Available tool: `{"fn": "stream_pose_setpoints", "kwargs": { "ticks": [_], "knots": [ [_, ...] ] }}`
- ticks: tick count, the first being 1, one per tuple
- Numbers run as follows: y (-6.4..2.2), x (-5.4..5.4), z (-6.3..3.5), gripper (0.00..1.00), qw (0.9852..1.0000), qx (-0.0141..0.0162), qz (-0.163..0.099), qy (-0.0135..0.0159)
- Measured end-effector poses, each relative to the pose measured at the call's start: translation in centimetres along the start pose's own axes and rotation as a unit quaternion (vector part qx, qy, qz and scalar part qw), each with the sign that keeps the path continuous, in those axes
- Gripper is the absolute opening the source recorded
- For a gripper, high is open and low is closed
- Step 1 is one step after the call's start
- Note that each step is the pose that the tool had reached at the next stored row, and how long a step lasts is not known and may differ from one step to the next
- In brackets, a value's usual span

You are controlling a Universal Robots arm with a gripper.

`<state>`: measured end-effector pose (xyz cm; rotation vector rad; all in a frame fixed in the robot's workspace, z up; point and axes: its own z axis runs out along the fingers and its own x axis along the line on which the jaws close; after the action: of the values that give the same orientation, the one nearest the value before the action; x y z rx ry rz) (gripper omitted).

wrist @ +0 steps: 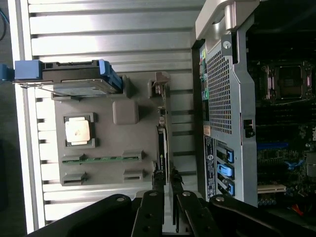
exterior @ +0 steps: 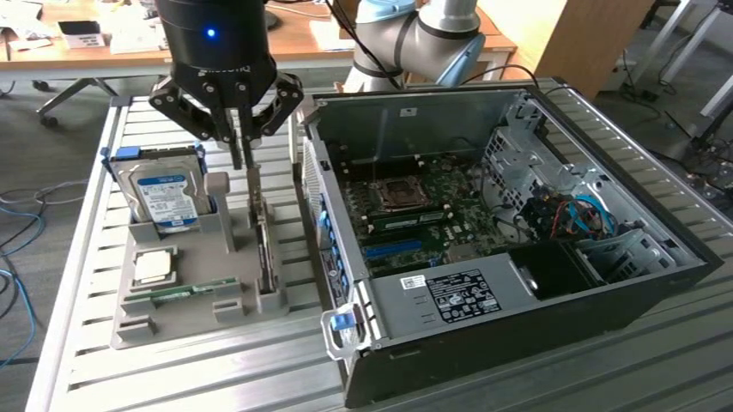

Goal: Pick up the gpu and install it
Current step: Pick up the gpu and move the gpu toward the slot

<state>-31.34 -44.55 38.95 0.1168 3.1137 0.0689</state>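
The gpu [exterior: 264, 249] stands on edge in a slot of the grey holder tray [exterior: 184, 324], its silver bracket end pointing up toward me. My gripper [exterior: 243, 161] hangs straight above that end, fingers a narrow gap apart and holding nothing. In the wrist view the gpu [wrist: 162, 143] appears as a thin dark strip running away from the gripper [wrist: 170, 217], whose two black fingers [wrist: 149, 215] line up on either side of the card's edge. I cannot tell whether the fingertips touch the card.
The tray also carries a hard drive [exterior: 170, 193] in blue brackets, a processor chip [exterior: 154, 264] and a RAM stick [exterior: 184, 292]. The open computer case [exterior: 641, 283] lies close on the exterior view's right, motherboard [exterior: 424, 215] exposed. Everything rests on a slatted metal table [exterior: 69, 283].
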Motion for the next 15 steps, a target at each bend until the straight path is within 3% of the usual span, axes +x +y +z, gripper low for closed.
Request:
{"fn": "stream_pose_setpoints", "kwargs": {
  "ticks": [1,3,6,15],
  "knots": [
    [0.00,0.00,0.00,0.24,1.0000,0.0000,0.000,0.0000],
    [0.00,0.00,0.00,0.24,1.0000,0.0000,0.000,0.0000],
    [0.00,0.00,0.00,0.36,1.0000,0.0000,0.000,0.0000],
    [0.00,0.00,0.01,0.36,1.0000,0.0000,0.000,0.0000]
  ]
}}
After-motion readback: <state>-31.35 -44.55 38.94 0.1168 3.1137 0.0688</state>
